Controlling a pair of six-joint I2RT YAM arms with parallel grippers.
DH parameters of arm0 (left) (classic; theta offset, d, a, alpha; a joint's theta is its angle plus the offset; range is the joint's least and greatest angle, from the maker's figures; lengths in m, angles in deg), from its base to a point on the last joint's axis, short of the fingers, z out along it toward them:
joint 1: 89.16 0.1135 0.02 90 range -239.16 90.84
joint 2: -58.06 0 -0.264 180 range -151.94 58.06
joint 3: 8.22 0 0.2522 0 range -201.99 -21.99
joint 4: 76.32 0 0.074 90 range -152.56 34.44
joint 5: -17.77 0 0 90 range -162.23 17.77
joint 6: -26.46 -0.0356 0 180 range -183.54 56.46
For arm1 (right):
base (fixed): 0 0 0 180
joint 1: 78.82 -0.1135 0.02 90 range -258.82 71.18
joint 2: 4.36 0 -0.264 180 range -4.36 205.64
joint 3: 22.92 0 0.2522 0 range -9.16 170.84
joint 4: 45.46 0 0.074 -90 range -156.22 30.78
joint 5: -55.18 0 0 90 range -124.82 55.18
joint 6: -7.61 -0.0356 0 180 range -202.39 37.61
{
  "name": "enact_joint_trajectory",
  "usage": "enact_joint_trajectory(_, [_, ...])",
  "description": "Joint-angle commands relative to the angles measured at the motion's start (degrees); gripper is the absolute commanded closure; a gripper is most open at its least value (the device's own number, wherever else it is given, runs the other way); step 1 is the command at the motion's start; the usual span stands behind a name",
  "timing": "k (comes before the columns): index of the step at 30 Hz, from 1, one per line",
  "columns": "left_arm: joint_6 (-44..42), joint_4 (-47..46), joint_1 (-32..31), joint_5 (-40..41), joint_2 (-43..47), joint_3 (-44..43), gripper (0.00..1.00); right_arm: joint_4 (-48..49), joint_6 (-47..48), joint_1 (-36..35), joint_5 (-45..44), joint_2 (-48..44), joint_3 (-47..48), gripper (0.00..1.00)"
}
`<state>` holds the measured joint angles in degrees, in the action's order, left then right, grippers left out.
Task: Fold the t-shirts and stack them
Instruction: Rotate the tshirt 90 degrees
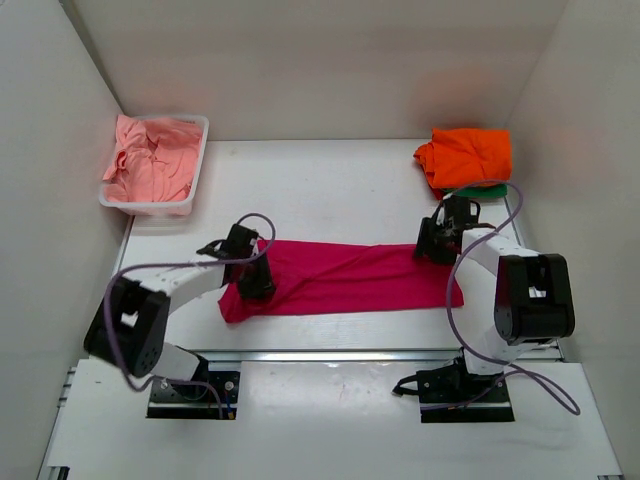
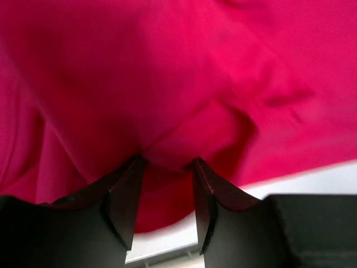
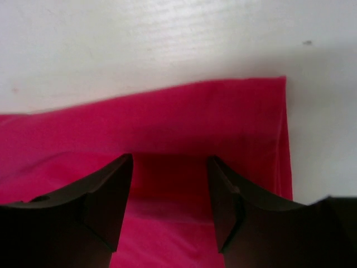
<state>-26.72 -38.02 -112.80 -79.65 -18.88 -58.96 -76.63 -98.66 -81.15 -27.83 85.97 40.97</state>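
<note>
The magenta t-shirt [image 1: 350, 280] lies as a long flat strip across the middle of the table. My left gripper [image 1: 257, 283] is down on its left end; in the left wrist view the gripper [image 2: 166, 162] is open with a ridge of magenta cloth [image 2: 167, 84] bulging between the fingertips. My right gripper [image 1: 437, 247] is at the strip's far right corner; in the right wrist view it [image 3: 170, 159] is open, just over the cloth [image 3: 195, 123] near its edge. A folded orange t-shirt [image 1: 465, 155] lies on a green one [image 1: 492, 189] at the back right.
A white tub [image 1: 150, 207] at the back left holds crumpled salmon pink t-shirts [image 1: 150, 160]. White walls close in the table on the left, back and right. The table's metal front rail runs just below the magenta strip.
</note>
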Motion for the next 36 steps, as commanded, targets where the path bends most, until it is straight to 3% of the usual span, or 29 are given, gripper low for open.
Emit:
enact_joint_trajectory(1, [-1.7,-3.1,-1.1,1.8,-9.3,-6.5,0.49,-2.0,-1.4,0.2,-0.3,-0.8,-2.4,0.46])
enact_joint_trajectory(7, [-4.4,1.2,-0.3,4.6,-28.3,-27.3,0.51,-6.3,-8.6,-8.3,-3.5,-6.1,-11.2,0.47])
enact_joint_trajectory(13, [-7.3,9.5,0.8,5.7,-49.2,-56.2,0.54,-6.7,-20.4,-19.2,-2.1,-11.7,-17.6,0.47])
enact_joint_trajectory(17, [-9.0,18.8,1.8,6.5,-63.2,-82.2,0.53,-3.1,-27.8,-24.5,0.3,-17.5,-21.6,0.47])
enact_joint_trajectory(19, [-9.2,25.3,2.4,5.5,-72.8,-105.9,0.52,0.8,-33.1,-28.6,1.8,-19.3,-23.0,0.48])
enact_joint_trajectory(21, [-7.7,30.6,3.9,3.2,-85.3,-121.8,0.53,4.0,-35.5,-32.5,2.6,-19.8,-23.6,0.49])
enact_joint_trajectory(23, [-5.5,26.4,5.0,-0.2,-86.4,-121.2,0.54,7.4,-35.4,-36.2,2.5,-18.9,-23.2,0.49])
enact_joint_trajectory(25, [-5.6,19.0,5.0,-1.5,-81.4,-105.6,0.55,9.6,-34.9,-40.1,2.5,-15.8,-21.8,0.49])
enact_joint_trajectory(26, [-5.7,16.6,5.1,-0.2,-80.4,-103.7,0.55,10.9,-33.6,-42.4,2.6,-15.0,-20.9,0.49])
enact_joint_trajectory(30, [-5.5,17.7,4.7,0.6,-83.9,-114.4,0.54,12.7,-31.0,-49.3,0.3,-10.3,-18.6,0.49])
enact_joint_trajectory(34, [-2.6,11.2,7.2,-1.5,-80.7,-108.8,0.54,12.9,-31.0,-51.5,0.9,-7.0,-18.8,0.51])
enact_joint_trajectory(36, [-3.0,11.8,7.9,-2.5,-80.7,-112.0,0.53,10.8,-29.0,-52.4,-1.2,-8.0,-18.1,0.52])
